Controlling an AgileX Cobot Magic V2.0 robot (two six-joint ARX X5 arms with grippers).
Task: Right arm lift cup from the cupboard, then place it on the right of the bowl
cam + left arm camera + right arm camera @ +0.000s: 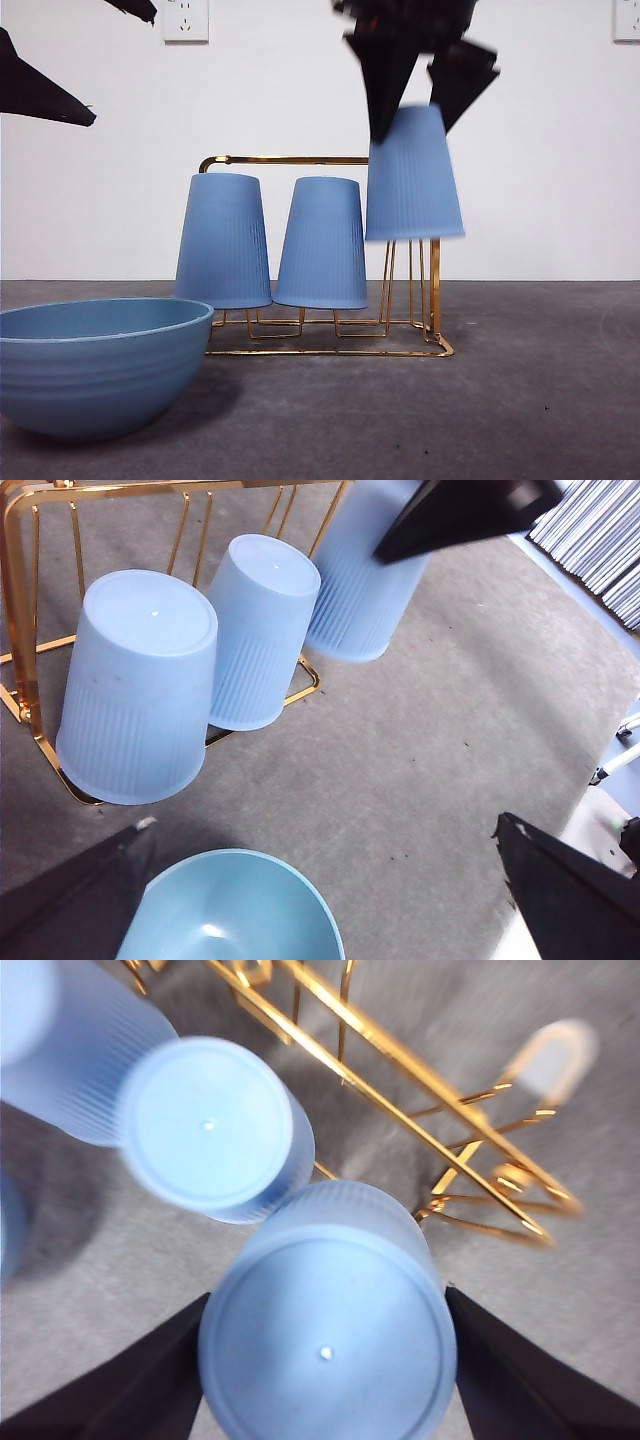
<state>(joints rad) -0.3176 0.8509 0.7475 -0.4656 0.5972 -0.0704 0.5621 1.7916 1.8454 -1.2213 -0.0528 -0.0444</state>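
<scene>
My right gripper (415, 128) is shut on the base of an upside-down ribbed blue cup (413, 175). It holds the cup raised at the right end of the gold wire cupboard (285, 159), with the rim about level with the prong tips. In the right wrist view the jaws (325, 1360) clamp the cup (325, 1260) on both sides. Two more cups (223, 240) (322, 243) stand upside down on the rack. The wide blue bowl (95, 365) sits front left. My left gripper (320, 900) is open and empty, high above the bowl (235, 910).
Grey tabletop (520, 400) stretches in front of and to the right of the rack. A white wall with sockets (185, 18) stands behind. A ribbed pale panel (600, 530) lies beyond the table's edge in the left wrist view.
</scene>
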